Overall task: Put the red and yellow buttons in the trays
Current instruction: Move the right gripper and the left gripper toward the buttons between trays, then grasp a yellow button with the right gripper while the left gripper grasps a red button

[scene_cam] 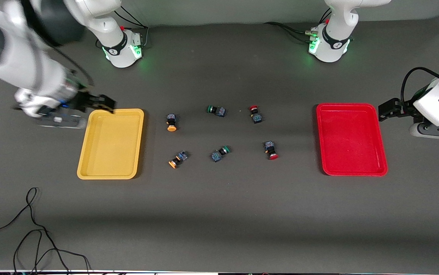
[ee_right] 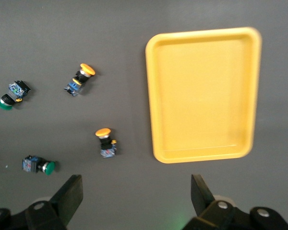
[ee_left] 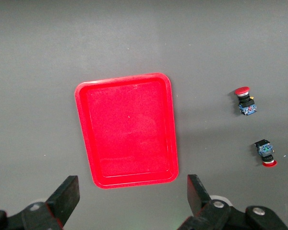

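The yellow tray lies toward the right arm's end of the table and is empty; it also shows in the right wrist view. The red tray lies toward the left arm's end, empty, and also shows in the left wrist view. Two yellow buttons lie beside the yellow tray, and two red buttons lie nearer the red tray. My right gripper is open and empty over the yellow tray's far corner. My left gripper is open and empty beside the red tray.
Two green-capped switches lie between the yellow and red buttons. Black cables loop on the table near the front camera at the right arm's end. The arm bases stand along the table's farthest edge.
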Available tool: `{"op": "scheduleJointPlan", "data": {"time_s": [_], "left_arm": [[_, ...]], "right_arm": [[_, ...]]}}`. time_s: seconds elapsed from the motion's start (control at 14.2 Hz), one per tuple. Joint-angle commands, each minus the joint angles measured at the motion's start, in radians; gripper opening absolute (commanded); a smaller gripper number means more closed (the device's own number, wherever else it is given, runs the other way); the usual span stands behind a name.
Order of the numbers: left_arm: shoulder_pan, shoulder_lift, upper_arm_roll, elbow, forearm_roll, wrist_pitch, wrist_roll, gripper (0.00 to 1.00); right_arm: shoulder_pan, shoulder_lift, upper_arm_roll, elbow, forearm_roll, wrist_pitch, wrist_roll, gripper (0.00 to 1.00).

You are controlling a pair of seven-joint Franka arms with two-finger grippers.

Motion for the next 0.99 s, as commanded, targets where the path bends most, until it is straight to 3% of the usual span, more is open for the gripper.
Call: {"op": "scheduleJointPlan", "data": {"time_s": [0.0, 0.21, 0.35, 0.49, 0.71, 0.92], "left_arm": [[-0.022, -0.009, 0.009, -0.004, -0.003, 0.0, 0.0, 1.0], [-0.033, -0.031, -0.058, -0.013, -0.023, -0.022, -0.153, 1.0], [-0.037, -0.038, -0.151, -0.031, -0.041, -0.033, -0.322, 1.0], [-0.037, -0.066, -0.257, -0.088, -0.051, 0.007, -0.447, 1.0], [-0.065, -0.063, -0.421, -0.171, -0.06, 0.137, -0.78, 1.0], [-0.166, -0.065, -0.442, -0.332, -0.048, 0.316, -0.952, 1.0]], "right_arm": [[0.107, -0.005, -0.005, -0.159, 0.008, 0.167, 0.166, 1.0], [0.181, 0.016, -0.004, -0.297, -0.001, 0.333, 0.211, 1.0], [0.229, 0.059, -0.002, -0.406, -0.004, 0.532, 0.262, 1.0], [0.253, 0.146, -0.002, -0.428, -0.004, 0.632, 0.302, 1.0], [0.316, 0.259, -0.002, -0.465, -0.006, 0.819, 0.392, 1.0], [0.326, 0.323, -0.004, -0.497, -0.007, 0.93, 0.397, 1.0]]}}
